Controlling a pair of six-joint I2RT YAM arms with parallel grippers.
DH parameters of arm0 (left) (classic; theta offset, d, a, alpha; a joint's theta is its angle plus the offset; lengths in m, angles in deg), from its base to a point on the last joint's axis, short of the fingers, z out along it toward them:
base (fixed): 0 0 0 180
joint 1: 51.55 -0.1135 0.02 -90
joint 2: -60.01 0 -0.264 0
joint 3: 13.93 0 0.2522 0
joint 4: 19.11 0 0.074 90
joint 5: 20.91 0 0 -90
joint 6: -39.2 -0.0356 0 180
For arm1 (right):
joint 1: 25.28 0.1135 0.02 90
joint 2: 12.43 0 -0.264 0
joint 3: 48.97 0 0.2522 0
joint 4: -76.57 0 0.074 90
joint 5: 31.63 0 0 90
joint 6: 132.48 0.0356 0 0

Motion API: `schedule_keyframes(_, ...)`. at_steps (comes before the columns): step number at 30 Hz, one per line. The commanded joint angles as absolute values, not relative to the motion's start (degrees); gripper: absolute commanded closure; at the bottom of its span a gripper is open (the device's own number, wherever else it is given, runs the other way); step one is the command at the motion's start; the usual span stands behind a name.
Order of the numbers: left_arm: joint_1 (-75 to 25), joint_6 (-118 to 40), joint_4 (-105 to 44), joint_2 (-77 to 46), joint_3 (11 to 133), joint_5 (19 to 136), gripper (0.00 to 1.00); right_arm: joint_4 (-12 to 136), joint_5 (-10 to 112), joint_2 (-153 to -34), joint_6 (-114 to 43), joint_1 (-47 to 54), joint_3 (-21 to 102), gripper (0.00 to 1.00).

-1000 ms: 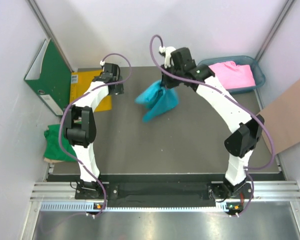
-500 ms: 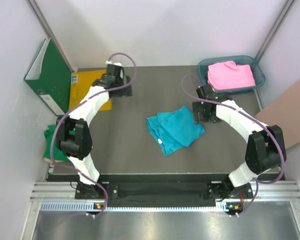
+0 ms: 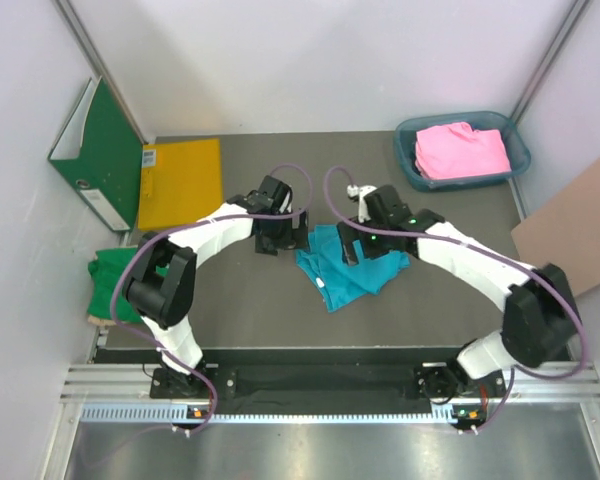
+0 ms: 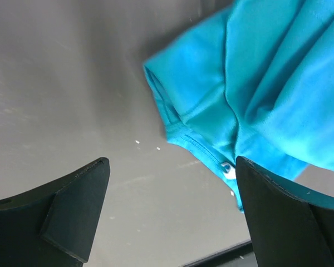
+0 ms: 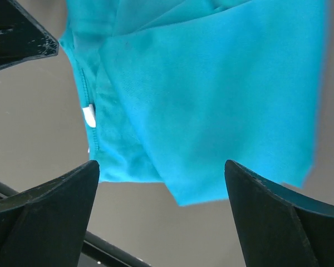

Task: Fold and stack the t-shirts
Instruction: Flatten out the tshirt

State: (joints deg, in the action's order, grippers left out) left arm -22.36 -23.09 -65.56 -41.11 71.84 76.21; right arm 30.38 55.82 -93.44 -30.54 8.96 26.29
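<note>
The turquoise t-shirt (image 3: 352, 272) lies crumpled and loosely doubled on the dark table (image 3: 430, 300) near its middle. My left gripper (image 3: 281, 240) hovers open at the shirt's left edge; in the left wrist view the shirt (image 4: 256, 83) lies ahead and to the right of the open gripper (image 4: 172, 214), nothing between its fingers. My right gripper (image 3: 360, 246) hangs open over the shirt's far part, with the shirt (image 5: 211, 94) spread below it (image 5: 161, 219). A pink t-shirt (image 3: 462, 150) lies in the blue bin (image 3: 518, 152). A green t-shirt (image 3: 110, 285) sits at the table's left edge.
A yellow envelope (image 3: 181, 183) lies at the back left beside an upright green binder (image 3: 98, 150). A brown cardboard sheet (image 3: 572, 232) leans at the right. The left gripper's finger (image 5: 19, 39) shows in the right wrist view's top left corner.
The right gripper has opened and let go of the turquoise shirt, which dropped onto the table. Both arms have since swung in over the shirt from either side.
</note>
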Motion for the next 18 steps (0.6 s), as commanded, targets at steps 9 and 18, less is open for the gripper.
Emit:
schedule_keyframes(9,-21.93,-14.68,-57.75,-45.54,66.1,85.79,0.14,37.58,61.53,-117.18,-31.32,16.64,35.18,0.24)
schedule_keyframes(18,-21.93,-15.73,-57.04,-54.94,69.0,88.34,1.0,33.28,75.93,-112.38,-27.28,17.96,36.87,1.0)
